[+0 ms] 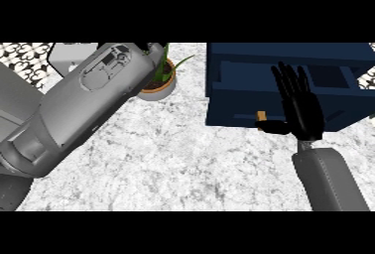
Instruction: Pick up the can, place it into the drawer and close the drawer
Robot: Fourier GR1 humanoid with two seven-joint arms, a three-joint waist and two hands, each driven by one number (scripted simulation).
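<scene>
The dark blue drawer (227, 106) stands open at the upper right, with a small tan handle (261, 115) on its front panel. My right hand (304, 111) lies over the drawer's front, fingers straight and pointing away over the interior, thumb right beside the handle. It holds nothing. My left forearm (81, 104) rises large from the lower left toward the top centre. Only a black bit of my left hand (152, 48) shows at the picture's upper band. I see no can anywhere; the drawer's inside shows only dark blue shapes.
A potted green plant (157, 84) stands on the marbled counter (183, 158) just left of the drawer, partly behind my left forearm. A white object (70, 55) sits at the far upper left, with patterned wall tiles (22, 57) beyond it.
</scene>
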